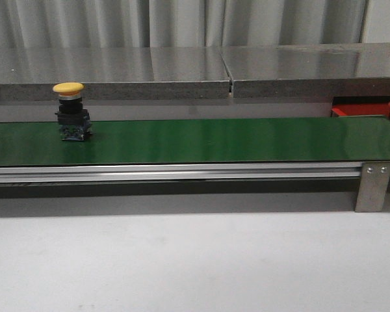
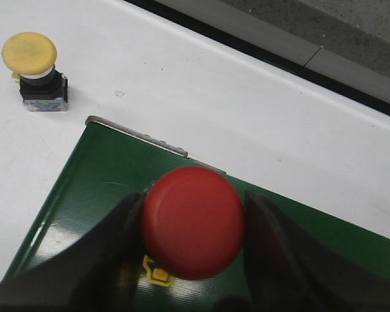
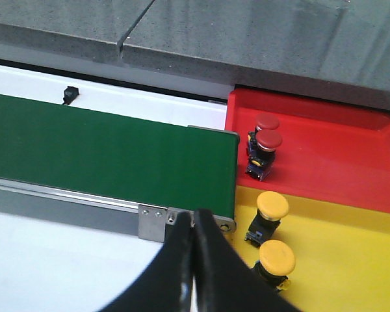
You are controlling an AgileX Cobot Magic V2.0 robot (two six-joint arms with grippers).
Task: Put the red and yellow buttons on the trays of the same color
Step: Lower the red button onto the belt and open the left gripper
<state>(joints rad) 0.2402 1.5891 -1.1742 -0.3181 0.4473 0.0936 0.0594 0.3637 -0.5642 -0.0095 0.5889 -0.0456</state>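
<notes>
In the left wrist view my left gripper is shut on a red button. It holds the button over the end of the green belt. A yellow button stands on the white table beyond that end. Another yellow button stands upright on the belt at the left of the front view. My right gripper is shut with nothing in it, near the belt's other end. Beside it, two red buttons stand on the red tray. Two yellow buttons stand on the yellow tray.
A grey stone ledge runs behind the belt. The belt's metal rail and end bracket lie along its front. A small black sensor sits behind the belt. Only the red tray's corner shows in the front view.
</notes>
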